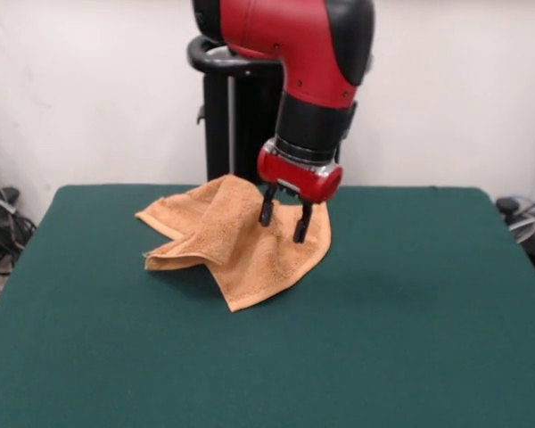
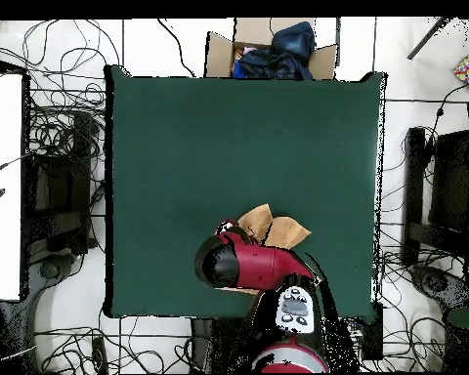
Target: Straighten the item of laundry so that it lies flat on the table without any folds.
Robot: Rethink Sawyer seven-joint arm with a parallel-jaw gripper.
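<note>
One orange-tan towel [image 1: 236,236] lay crumpled on the green table [image 1: 401,312], toward its twelve o'clock edge in the front view, one flap folded over at nine o'clock. The single claw [image 1: 284,221] hung over the towel, its two fingers [image 1: 300,224] parted and gripping nothing.

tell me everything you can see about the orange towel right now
The towel is a small orange-tan terry cloth, soft and nubby. It lies crumpled, not flat: one part is folded over another, with a raised ridge and a corner pointing toward the camera. It sits on the far half of the green table. The gripper stands open right over it; whether the tips touch the cloth cannot be told. From overhead the arm hides most of it.
</note>
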